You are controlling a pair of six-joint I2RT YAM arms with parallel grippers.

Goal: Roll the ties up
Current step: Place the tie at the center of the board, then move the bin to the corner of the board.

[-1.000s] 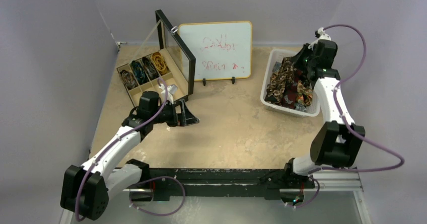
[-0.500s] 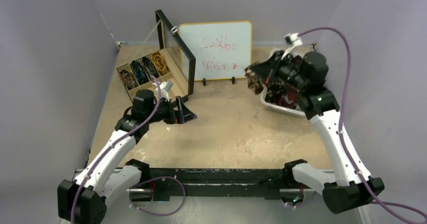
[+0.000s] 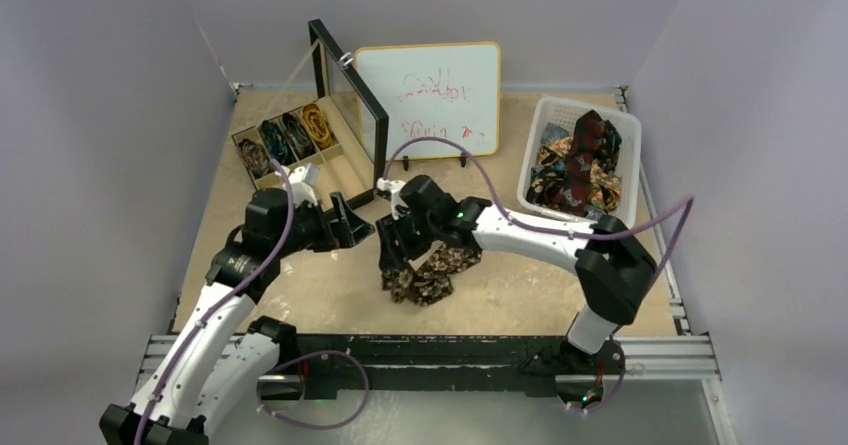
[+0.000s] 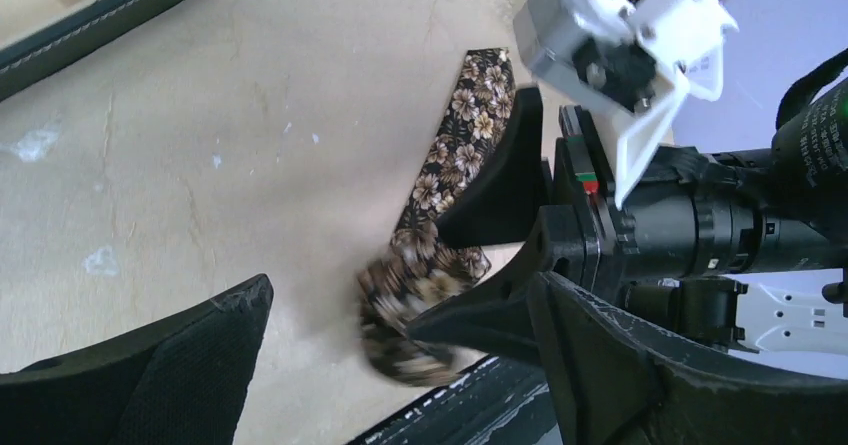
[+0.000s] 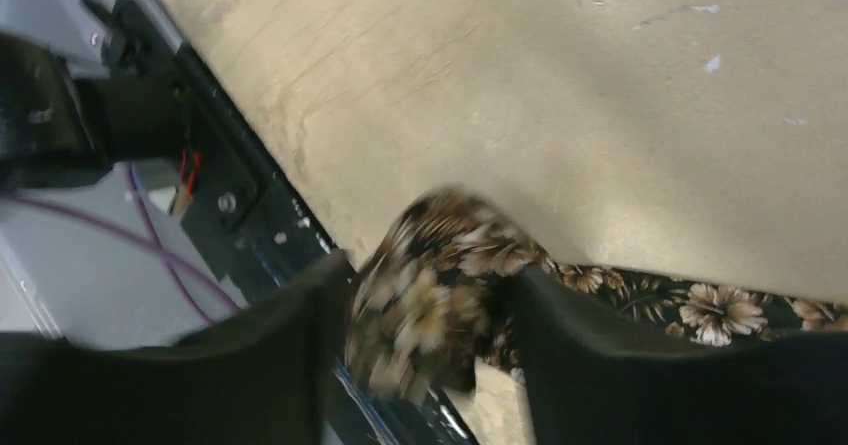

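The right claw (image 3: 393, 257) hangs low over a brown floral tie (image 3: 432, 277) crumpled on the bench (image 3: 520, 295). The left claw (image 3: 358, 230) is near it. More ties (image 3: 575, 170) fill a white basket (image 3: 633, 175).

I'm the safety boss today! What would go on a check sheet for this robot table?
Surface: tan tabletop, scuffed with small white marks.
Job's things: floral tie bunched toward the front edge; loose ties piled in a white basket; rolled ties in a divided box.
Clutter: whiteboard with red scribbles.
Hands: left hand open, empty; right hand straddles the floral tie, grip unclear.
Cables: purple cables loop over both arms.
Surroundings: plain grey walls; black rail in front.
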